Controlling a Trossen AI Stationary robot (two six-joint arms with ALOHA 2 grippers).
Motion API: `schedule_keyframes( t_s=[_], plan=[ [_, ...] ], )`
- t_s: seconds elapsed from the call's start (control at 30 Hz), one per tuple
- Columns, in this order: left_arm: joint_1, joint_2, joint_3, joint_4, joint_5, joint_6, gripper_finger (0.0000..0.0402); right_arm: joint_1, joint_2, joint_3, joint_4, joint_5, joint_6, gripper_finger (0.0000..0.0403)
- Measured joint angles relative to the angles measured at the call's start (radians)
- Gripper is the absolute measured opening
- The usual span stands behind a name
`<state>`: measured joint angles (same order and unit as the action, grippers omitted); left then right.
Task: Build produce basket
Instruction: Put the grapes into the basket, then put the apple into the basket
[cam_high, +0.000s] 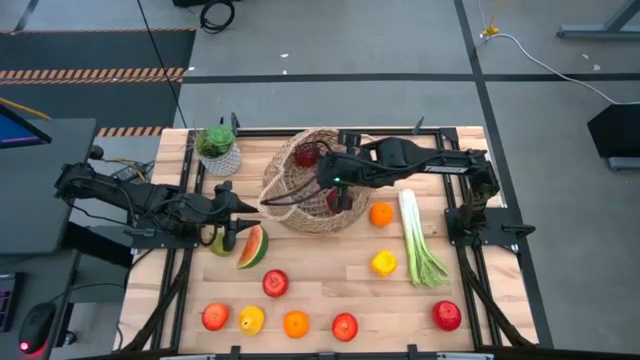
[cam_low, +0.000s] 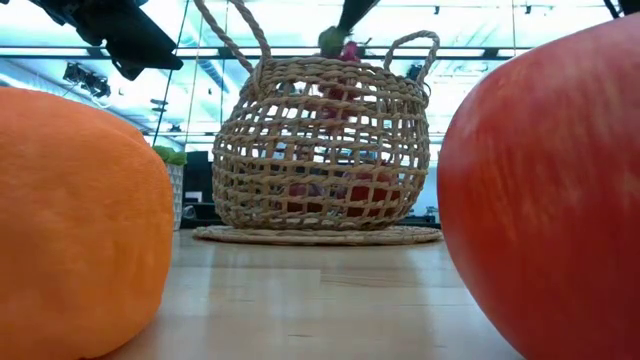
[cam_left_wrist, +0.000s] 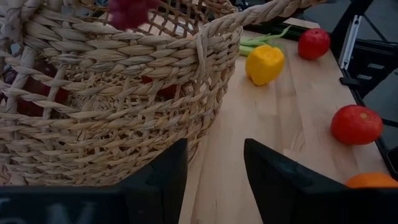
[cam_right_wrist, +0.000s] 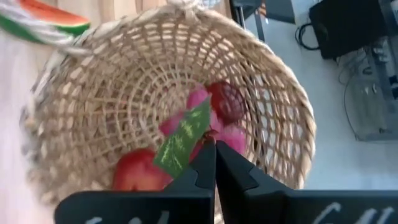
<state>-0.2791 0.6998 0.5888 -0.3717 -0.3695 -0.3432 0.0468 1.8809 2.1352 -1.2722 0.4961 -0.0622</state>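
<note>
The basket (cam_high: 312, 185), a round woven wicker one, stands toward the far middle of the wooden table (cam_high: 330, 290), with a red apple (cam_high: 306, 155) visible inside it. At the far left corner sits a small potted plant (cam_high: 217, 148). The left tool (cam_high: 232, 222) hangs still in the air just left of the basket, its fingers (cam_left_wrist: 165, 180) partly apart with nothing between them, pointed at the basket's wall; a green pear (cam_high: 218, 243) and a watermelon slice (cam_high: 252, 246) lie just beside it. Over the basket's mouth hangs the right tool (cam_high: 340, 192), its fingers pinched together on a cluster of reddish-purple grapes (cam_right_wrist: 211, 121) with a green leaf (cam_right_wrist: 182, 140), held above the apple at the bottom. To the right of the basket lie an orange (cam_high: 381, 214), a leek (cam_high: 418, 240) and a yellow bell pepper (cam_high: 383, 263). Along the near edge, left to right, sit an apple (cam_high: 215, 317), a lemon (cam_high: 251, 320), an orange (cam_high: 296, 324), an apple (cam_high: 345, 327) and, well apart, another apple (cam_high: 447, 315); one more apple (cam_high: 275, 283) lies just behind that row.
</note>
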Motion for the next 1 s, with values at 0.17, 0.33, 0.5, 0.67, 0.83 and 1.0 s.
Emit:
schedule_keyframes(
  t_s=[0.17, 0.33, 0.5, 0.67, 0.83, 1.0],
  plan=[
    [0.0, 0.0, 0.0, -0.001, 0.0, 0.0, 0.0164, -0.031, 0.0, -0.077, 0.142, -0.027, -0.06, 0.001],
    [0.0, 0.0, 0.0, -0.01, 0.0, 0.037, 0.0164, -0.059, 0.0, -0.128, 0.199, -0.026, -0.069, 0.0037],
    [0.0, 0.0, 0.0, -0.01, 0.0, 0.041, 0.0164, -0.065, 0.0, -0.193, 0.202, -0.026, -0.061, 0.0097],
    [0.0, 0.0, 0.0, -0.01, 0.0, 0.052, 0.0164, -0.061, 0.0, -0.241, 0.202, -0.057, 0.009, 0.0167],
    [0.0, 0.0, 0.0, -0.01, 0.0, 0.055, 0.0164, -0.015, -0.003, -0.23, 0.204, -0.09, 0.068, 0.0216],
    [0.0, 0.0, 0.0, -0.006, 0.0, 0.094, 0.0164, 0.071, -0.005, -0.169, 0.206, -0.092, 0.071, 0.0225]
  ],
)
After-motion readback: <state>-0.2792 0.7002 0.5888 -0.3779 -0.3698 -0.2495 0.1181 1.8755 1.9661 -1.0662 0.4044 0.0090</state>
